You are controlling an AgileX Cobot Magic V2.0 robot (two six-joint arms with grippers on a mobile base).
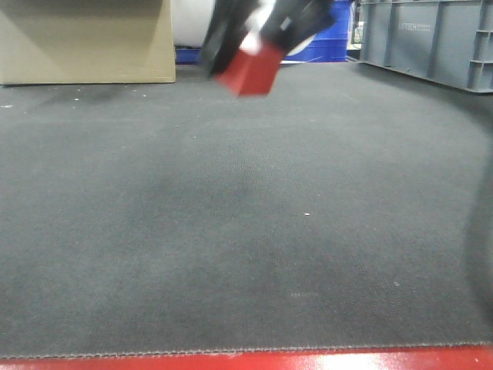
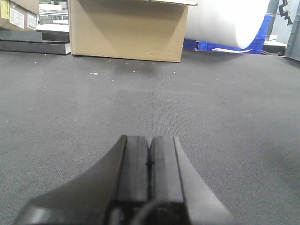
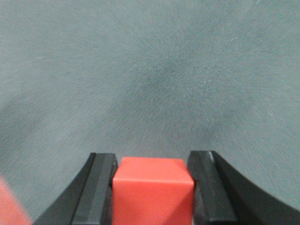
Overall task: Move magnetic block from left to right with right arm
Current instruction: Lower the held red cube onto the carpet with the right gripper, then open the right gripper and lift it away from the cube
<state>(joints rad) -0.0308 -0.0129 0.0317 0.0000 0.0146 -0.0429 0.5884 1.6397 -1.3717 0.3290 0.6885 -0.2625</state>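
The magnetic block (image 1: 251,72) is a plain red cube held in the air above the dark grey mat (image 1: 231,231), near the top centre of the front view and tilted. My right gripper (image 1: 258,46) is shut on it, blurred by motion there. In the right wrist view the magnetic block (image 3: 153,192) fills the gap between the two black fingers (image 3: 97,187), which press its left and right faces, so my right gripper (image 3: 153,161) carries it over bare mat. My left gripper (image 2: 149,143) is held well above the mat with its pads pressed together and nothing between them.
A cardboard box (image 1: 85,42) stands at the back left of the mat. A grey plastic crate (image 1: 427,38) is at the back right, with blue bins (image 1: 323,46) behind. A red strip (image 1: 246,361) runs along the mat's near edge. A white roll (image 2: 229,21) lies beyond the box.
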